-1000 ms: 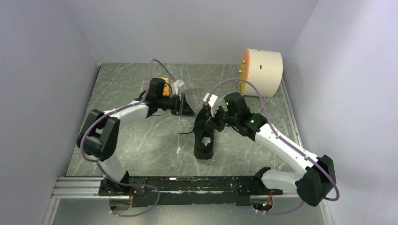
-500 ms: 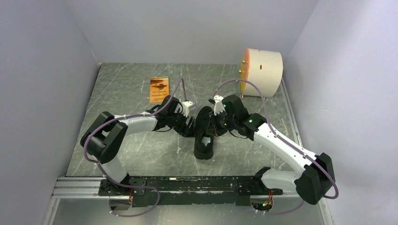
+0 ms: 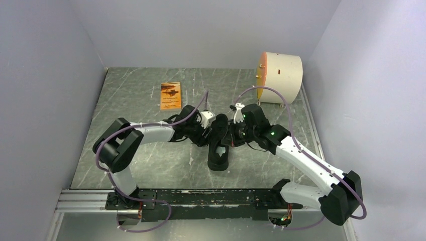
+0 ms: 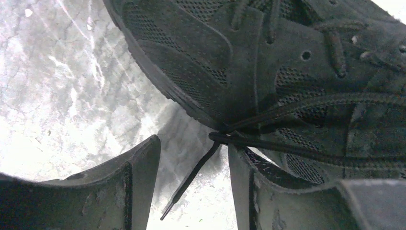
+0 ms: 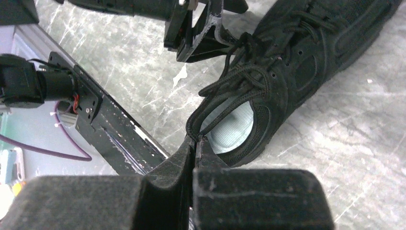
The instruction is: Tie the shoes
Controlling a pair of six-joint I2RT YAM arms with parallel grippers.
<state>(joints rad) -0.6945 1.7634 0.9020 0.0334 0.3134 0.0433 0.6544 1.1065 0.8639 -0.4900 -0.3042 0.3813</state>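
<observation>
A black knit low-top sneaker (image 3: 219, 160) sits near the middle of the grey marbled surface (image 3: 140, 110), toe toward the far edge, its pale insole showing. The left pincer (image 4: 194, 143) is at the shoe's left flank, fingers spread apart, with a thin black lace end (image 4: 189, 178) dangling between them. The right pincer (image 5: 195, 140) is clamped tight on a lace loop (image 5: 200, 114) beside the heel opening. An orange card (image 3: 170, 95) lies toward the far edge, and a cream cylinder (image 3: 281, 78) stands in the far right corner

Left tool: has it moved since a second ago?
Yes. The left tool swung away from the orange card, down to the surface, up against the shoe.
</observation>
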